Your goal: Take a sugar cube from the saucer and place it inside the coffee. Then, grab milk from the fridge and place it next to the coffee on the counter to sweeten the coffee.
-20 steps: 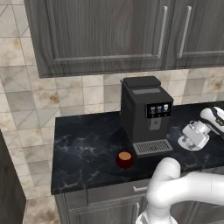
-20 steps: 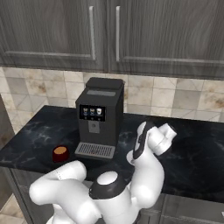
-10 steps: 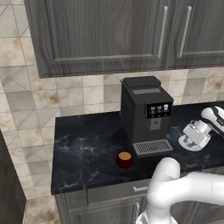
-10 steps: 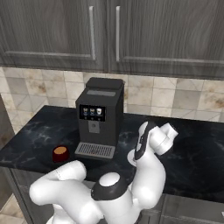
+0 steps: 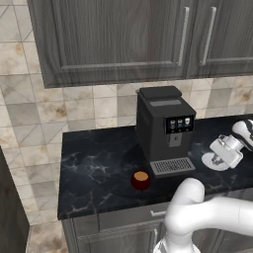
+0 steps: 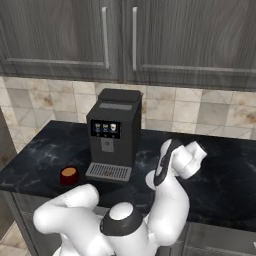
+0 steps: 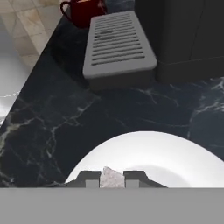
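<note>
At the bottom of the hand view, a small pale sugar cube (image 7: pixel 112 176) sits between the two dark finger tips of my gripper (image 7: pixel 112 180), which is shut on it just over the white saucer (image 7: pixel 153 155). The dark red coffee cup (image 7: pixel 82 10) stands beyond the machine's drip tray, at the top of that view. In the left base view my hand points down at the saucer (image 5: pixel 207 160) to the right of the machine, and the coffee (image 5: pixel 141 180) with its tan top stands left of the drip tray. The right base view shows the coffee (image 6: pixel 69 175) at the counter's front left.
A big black coffee machine (image 5: pixel 163 126) with a grey drip tray (image 7: pixel 118 46) stands between cup and saucer on the black marble counter (image 5: pixel 94 163). Dark wood cupboards (image 6: pixel 120 40) hang above it. The counter's left end (image 5: pixel 60 197) drops to a tiled floor.
</note>
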Tool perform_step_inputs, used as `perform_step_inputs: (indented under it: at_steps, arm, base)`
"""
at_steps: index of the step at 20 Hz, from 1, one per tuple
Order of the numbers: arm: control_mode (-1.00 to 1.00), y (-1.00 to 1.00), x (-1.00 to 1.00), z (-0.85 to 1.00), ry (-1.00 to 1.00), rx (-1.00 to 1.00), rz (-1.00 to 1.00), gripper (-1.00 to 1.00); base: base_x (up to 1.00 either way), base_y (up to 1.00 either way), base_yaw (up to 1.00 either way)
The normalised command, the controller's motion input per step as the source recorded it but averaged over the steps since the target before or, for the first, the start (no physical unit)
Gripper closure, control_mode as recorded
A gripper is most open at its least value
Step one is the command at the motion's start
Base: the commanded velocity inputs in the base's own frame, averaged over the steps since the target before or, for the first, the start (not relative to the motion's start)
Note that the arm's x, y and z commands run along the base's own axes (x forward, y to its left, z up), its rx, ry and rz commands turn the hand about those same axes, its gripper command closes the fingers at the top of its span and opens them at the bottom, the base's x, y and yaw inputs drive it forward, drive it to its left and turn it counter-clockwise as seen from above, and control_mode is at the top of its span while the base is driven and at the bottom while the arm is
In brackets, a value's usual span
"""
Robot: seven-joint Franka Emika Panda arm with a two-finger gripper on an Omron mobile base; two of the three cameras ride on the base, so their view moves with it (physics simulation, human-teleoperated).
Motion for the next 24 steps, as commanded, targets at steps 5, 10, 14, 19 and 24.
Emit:
perform_step_inputs:
  at_steps: [5,10,14,19,24]
  arm:
    - [-1.00,0.36,-0.54,0.42,-0.35,-0.03,0.00,1.00]
    - [-1.00,0.82,-0.54,0.48,-0.30,-0.11,0.00,1.00]
    - [-1.00,1.00,-0.58,0.48,-0.26,-0.15,-0.01,1.00]
    - [-1.00,1.00,-0.65,0.58,-0.19,-0.17,-0.03,1.00]
    - [-1.00,1.00,-0.57,0.50,-0.12,-0.19,0.00,1.00]
  base:
    - [0.00,0.00,0.00]
    - [0.00,0.00,0.00]
    - [0.00,0.00,0.00]
    - [0.00,0.00,0.00]
    - [0.00,0.00,0.00]
